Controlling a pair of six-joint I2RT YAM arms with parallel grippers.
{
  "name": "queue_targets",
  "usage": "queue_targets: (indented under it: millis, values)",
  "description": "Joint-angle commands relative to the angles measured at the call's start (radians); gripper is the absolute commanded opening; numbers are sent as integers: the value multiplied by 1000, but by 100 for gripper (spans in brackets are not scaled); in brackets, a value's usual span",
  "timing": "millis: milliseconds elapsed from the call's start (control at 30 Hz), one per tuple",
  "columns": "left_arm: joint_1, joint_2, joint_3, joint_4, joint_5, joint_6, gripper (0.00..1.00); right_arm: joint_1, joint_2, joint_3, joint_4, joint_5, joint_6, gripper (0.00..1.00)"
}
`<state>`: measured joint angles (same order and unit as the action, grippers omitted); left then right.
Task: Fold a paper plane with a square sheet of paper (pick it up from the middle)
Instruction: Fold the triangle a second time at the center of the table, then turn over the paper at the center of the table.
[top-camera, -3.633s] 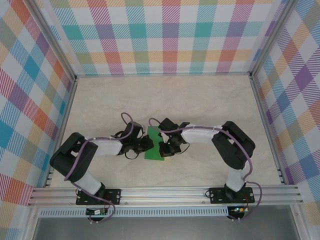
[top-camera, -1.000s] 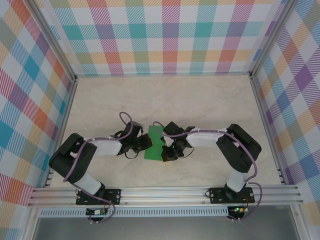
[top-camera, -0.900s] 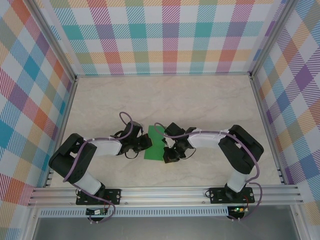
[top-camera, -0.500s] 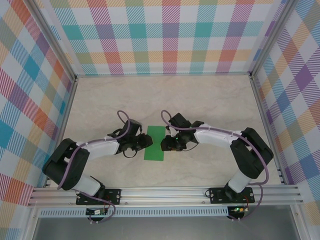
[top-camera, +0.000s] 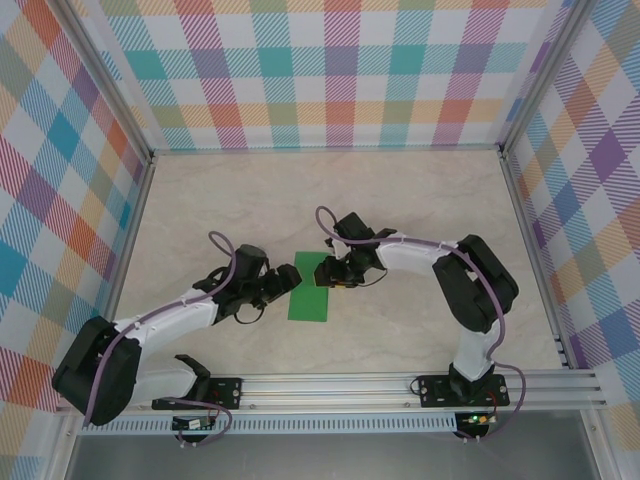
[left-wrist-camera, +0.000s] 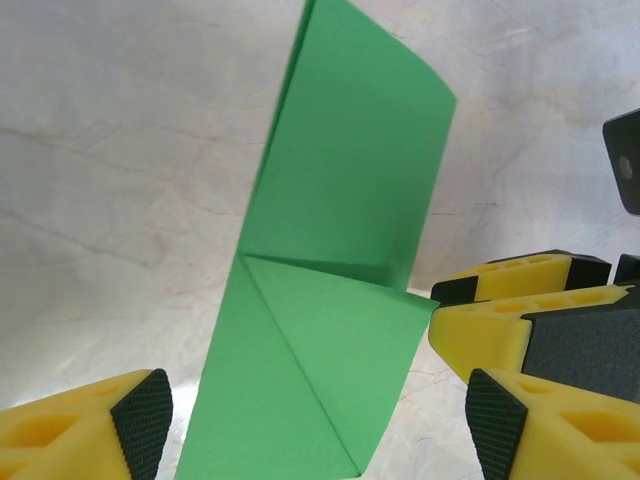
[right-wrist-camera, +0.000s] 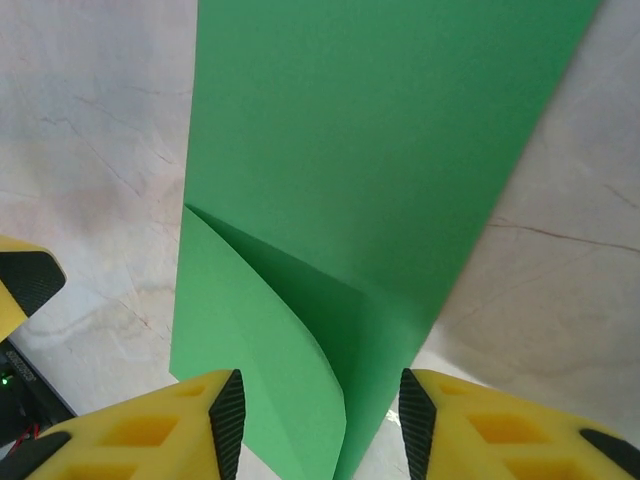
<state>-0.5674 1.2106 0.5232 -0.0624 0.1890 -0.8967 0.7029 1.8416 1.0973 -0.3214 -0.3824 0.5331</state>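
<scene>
Lying smooth, oblong green paper, diagonally creased.

So the sheet of paper is bright green, plain and thin, and right now it's folded down into a long narrow strip instead of a square. It lies on the pale marbled table, in the front middle part, long side running roughly front to back with a slight tilt. Up close, one end has a corner turned over into a triangle flap with a sharp diagonal crease. It isn't pressed flat: the loose edges bow up a bit.
</scene>
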Motion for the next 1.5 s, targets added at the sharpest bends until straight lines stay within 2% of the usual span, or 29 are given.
queue_targets:
  millis: [0, 133, 300, 433, 600, 967, 1300, 1400, 1467]
  values:
    - [-3, -25, -20, -12, 4, -36, 81, -1, 30, 34, -1, -60, -50, 41]
    - [-2, -6, -25, 30, 52, -50, 81, 0, 51, 34, 18, -90, -54, 29]
    - [-3, 40, -28, 110, 121, -75, 80, -5, 45, 21, 18, -42, -43, 14]
    - [-4, 87, -19, 166, 176, -80, 77, -18, 21, -10, 41, -27, -32, 8]
    - [-9, 139, -3, 193, 191, -75, 72, -24, 5, -26, 47, -24, -28, 6]
    - [-9, 264, 76, 207, 213, -27, 47, -28, -8, -42, 49, -9, -18, 6]
    - [-9, 334, 93, 235, 219, -15, 38, -33, -11, -47, 45, -9, -17, 7]
    - [-9, 344, 103, 244, 226, 0, 33, -35, -19, -49, 41, -8, -12, 11]
    - [-9, 353, 110, 252, 233, 11, 30, -40, -40, -56, 38, -2, -8, 18]
